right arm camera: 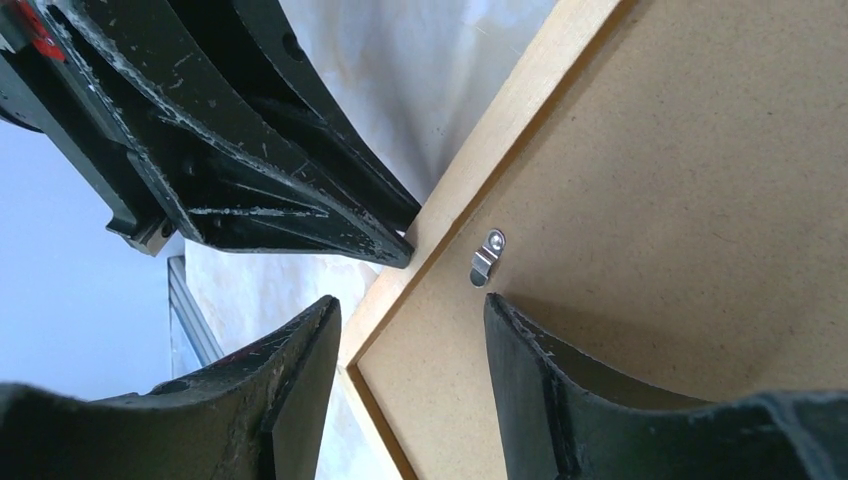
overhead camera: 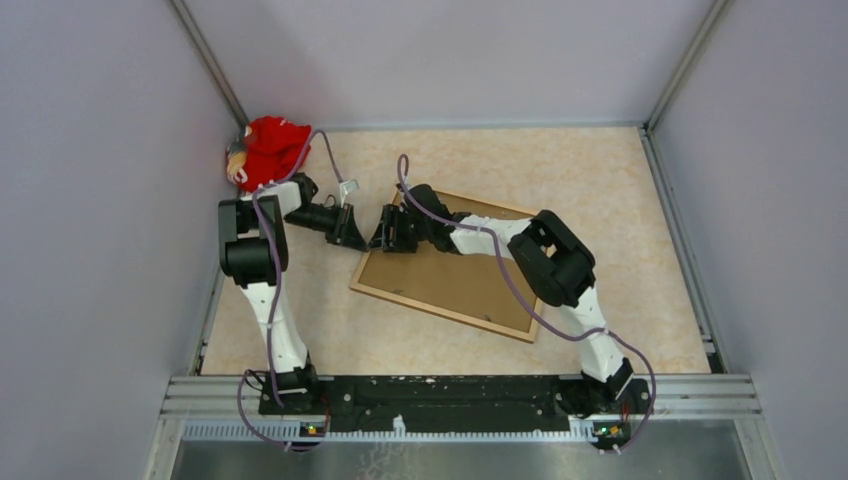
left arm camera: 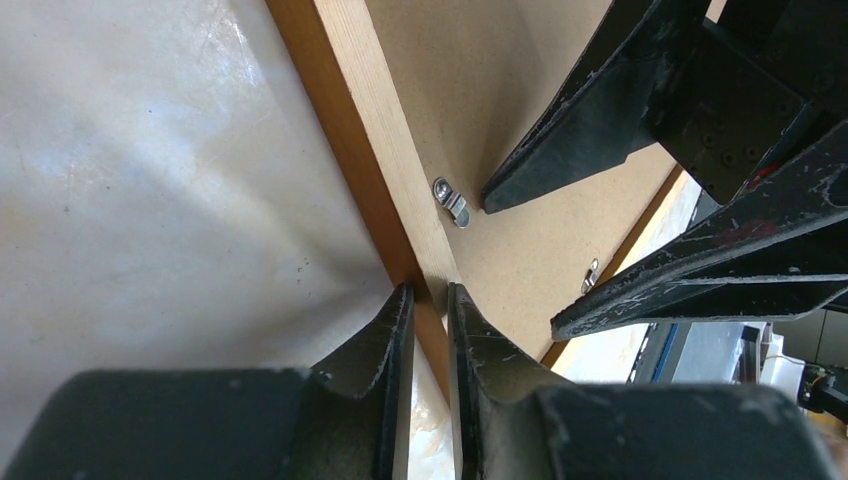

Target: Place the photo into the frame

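Only wrist views show the left gripper [left arm camera: 428, 310] pinching the frame [left arm camera: 350, 120] at its left short side, the right gripper [right arm camera: 410, 330] spread beside a clip [right arm camera: 487, 256].

We see the frame [left arm camera: 370, 130] lying face down, askew on the bench [overhead camera: 600, 200] — thin golden-brown wood, brown backing board [overhead camera: 450, 275] inside it.
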